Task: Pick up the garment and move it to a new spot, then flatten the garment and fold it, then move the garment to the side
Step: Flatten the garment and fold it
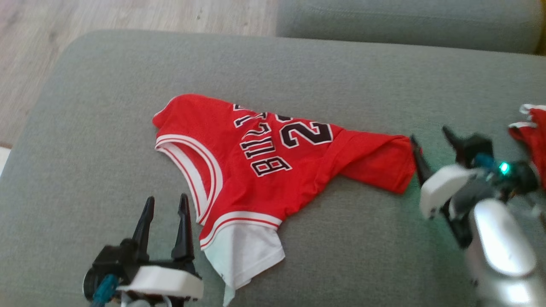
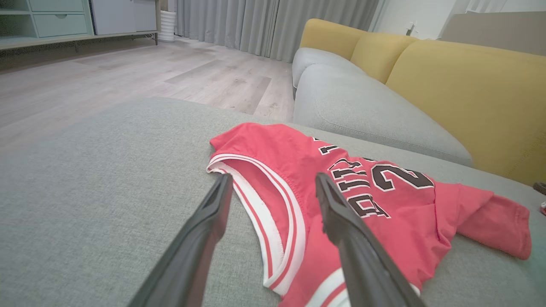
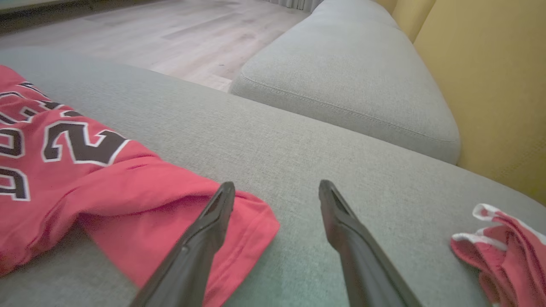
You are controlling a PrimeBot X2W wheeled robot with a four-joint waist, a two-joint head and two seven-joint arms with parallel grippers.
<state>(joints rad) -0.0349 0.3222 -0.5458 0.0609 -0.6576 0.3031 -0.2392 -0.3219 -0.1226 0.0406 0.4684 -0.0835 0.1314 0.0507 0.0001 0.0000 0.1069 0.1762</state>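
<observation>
Rising beyond garment (image 2: 281, 149), wrist views: yellow cushions (image 2: 465, 94)

The room was evenly and softly lit, and the diffuse light left only faint, soft-edged shadows under the folds of the garment (image 1: 264, 162) on the grey cushion (image 1: 106, 106). The head view was slightly soft and smeared, with glare on the pale forearm (image 1: 499, 243) and a green lamp (image 1: 504, 168) tinting the cushion beside it. Both wrist views bowed lines toward their edges, washed the red to pink, and blurred the dark fingers (image 2: 200, 247) near the bottom edge.
</observation>
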